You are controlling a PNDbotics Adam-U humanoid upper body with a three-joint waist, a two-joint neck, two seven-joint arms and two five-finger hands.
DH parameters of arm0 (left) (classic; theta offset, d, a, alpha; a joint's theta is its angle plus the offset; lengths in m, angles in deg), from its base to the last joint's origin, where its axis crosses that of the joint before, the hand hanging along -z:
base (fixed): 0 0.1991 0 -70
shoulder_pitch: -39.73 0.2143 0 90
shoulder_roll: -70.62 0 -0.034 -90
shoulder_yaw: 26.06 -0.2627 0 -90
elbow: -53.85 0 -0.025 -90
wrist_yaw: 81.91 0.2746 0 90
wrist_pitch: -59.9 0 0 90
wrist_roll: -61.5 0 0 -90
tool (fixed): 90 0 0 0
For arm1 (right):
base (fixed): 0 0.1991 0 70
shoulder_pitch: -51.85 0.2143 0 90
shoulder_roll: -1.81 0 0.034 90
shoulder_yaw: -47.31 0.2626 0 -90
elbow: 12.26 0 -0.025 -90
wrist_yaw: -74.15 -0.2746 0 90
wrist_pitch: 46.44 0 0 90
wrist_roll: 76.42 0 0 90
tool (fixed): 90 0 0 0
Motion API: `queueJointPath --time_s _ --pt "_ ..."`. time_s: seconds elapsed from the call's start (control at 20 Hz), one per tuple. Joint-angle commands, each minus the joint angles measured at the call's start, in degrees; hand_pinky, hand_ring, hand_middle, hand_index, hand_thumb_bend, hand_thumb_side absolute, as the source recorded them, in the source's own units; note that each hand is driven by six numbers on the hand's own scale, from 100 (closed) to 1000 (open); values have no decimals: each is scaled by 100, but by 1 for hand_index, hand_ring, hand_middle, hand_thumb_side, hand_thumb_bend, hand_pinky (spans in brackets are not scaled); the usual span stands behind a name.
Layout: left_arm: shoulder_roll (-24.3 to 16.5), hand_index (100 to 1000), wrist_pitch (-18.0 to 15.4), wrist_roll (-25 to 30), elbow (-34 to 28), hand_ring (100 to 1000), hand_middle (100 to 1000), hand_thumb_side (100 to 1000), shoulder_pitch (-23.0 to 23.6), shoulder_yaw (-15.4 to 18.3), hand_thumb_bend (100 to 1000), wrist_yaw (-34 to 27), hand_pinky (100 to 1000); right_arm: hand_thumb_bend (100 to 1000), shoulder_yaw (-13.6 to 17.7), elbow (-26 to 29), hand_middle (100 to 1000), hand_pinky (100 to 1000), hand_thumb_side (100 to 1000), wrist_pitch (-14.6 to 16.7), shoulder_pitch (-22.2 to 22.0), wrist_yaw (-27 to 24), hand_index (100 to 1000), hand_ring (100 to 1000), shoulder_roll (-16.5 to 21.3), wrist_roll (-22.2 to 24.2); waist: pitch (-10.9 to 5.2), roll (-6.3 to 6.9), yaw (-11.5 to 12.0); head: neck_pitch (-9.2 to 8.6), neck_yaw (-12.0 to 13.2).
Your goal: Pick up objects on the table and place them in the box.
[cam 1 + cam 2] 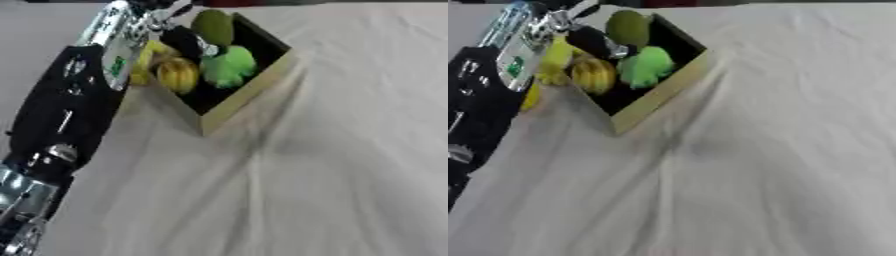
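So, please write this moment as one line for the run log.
left hand: over box, fingers hidden | right hand: not visible | box: holds bright green item, dark green item, yellow striped item

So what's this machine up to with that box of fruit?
The robot's left arm reaches over a wooden box on a white-clothed table. Its left hand is above the box, which holds a bright green piece, a darker green one and a yellow striped one. Whether its fingers hold anything is unclear. The right hand isn't visible.
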Motion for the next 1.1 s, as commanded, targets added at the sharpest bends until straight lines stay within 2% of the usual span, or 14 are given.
queueJointPath --time_s 0.05,0.3,0.7,0.9,1.1 --pt "-379 960 74 109 -444 815 823 486 -126 31 508 -183 821 100 45 89 680 911 483 19 4 71 784 915 148 -12 -155 -4 25 4 -45" --pt "-1107 943 105 450 -874 817 822 482 29 -111 515 -602 826 100 75 89 680 910 482 37 -88 127 784 914 222 -61 -187 50 120 51 -144" --pt "-2293 923 285 835 -1635 822 821 464 719 -249 534 -1587 829 100 99 89 681 911 481 29 -138 198 784 914 267 -126 -187 96 210 24 -266" --pt "-2647 911 350 1101 -1848 823 817 453 1031 -376 552 -1990 828 100 102 89 680 911 482 44 -147 223 784 914 274 -146 -176 80 207 4 -278" --pt "-2828 904 384 1361 -1899 823 815 461 1212 -514 576 -2273 825 100 102 89 680 911 484 54 -151 250 784 914 268 -157 -156 59 201 -2 -268"
